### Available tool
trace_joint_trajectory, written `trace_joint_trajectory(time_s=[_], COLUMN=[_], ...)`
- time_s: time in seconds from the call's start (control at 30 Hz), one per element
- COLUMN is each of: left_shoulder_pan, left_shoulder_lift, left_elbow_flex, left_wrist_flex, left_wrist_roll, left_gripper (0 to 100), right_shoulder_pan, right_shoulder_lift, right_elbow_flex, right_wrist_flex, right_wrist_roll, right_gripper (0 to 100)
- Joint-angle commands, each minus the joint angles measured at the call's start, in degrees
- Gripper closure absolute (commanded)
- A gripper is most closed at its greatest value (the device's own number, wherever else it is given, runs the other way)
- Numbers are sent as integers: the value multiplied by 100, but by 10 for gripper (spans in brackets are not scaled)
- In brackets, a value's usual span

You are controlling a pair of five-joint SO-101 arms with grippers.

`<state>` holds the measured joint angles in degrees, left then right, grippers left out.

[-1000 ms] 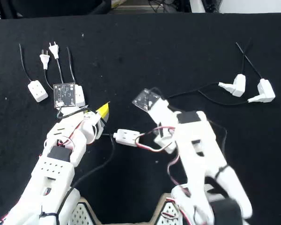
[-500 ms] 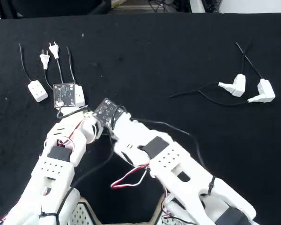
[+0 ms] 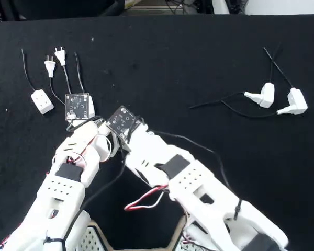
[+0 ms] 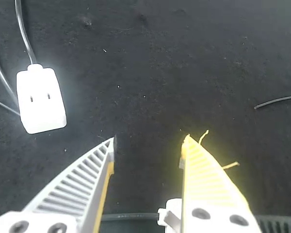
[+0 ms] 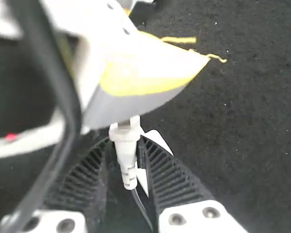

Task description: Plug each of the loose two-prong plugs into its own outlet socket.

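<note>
Right wrist view: clamped plug (image 5: pixel 123 145)

Bare black tabletop cloth (image 3: pixel 172 57) spans the upper centre of the high view, between clutter at the upper left and at the right. At upper left, two small white two-prong plugs (image 3: pixel 49 65) lie side by side, with thin black cords (image 3: pixel 67 81) trailing down past a white rectangular outlet socket block (image 3: pixel 42 101). Two white robot arms (image 3: pixel 188 183) crowd the lower centre. There the left gripper (image 4: pixel 148 141), fingers spread over bare cloth, sits just beside the right gripper (image 5: pixel 124 145), which is clamped on a white plug (image 5: pixel 121 132). The left's yellow-taped finger (image 5: pixel 145 73) lies across its front. At middle right, two white angled plugs (image 3: pixel 264 95) and their long black cords (image 3: pixel 220 99) lie on the cloth.
</note>
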<state>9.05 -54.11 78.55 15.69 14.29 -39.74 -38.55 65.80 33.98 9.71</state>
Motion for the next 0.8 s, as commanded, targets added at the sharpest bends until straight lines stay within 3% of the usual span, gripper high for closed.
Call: trace_joint_trajectory(time_s=[0.0, 0.2, 0.77], left_shoulder_pan=[31, 66, 330], left_shoulder_lift=[-44, -44, -44], left_elbow_flex=[-31, 22, 66], left_wrist_flex=[-70, -88, -79], left_wrist_roll=[-62, -422, -466], left_gripper=[780, 780, 780], right_shoulder_pan=[-97, -88, -70], right_shoulder_lift=[-699, -1982, -4101], right_elbow_flex=[110, 690, 1516], right_wrist_flex=[-141, -141, -97], right_wrist_roll=[-62, -62, -62], right_gripper=[988, 988, 988])
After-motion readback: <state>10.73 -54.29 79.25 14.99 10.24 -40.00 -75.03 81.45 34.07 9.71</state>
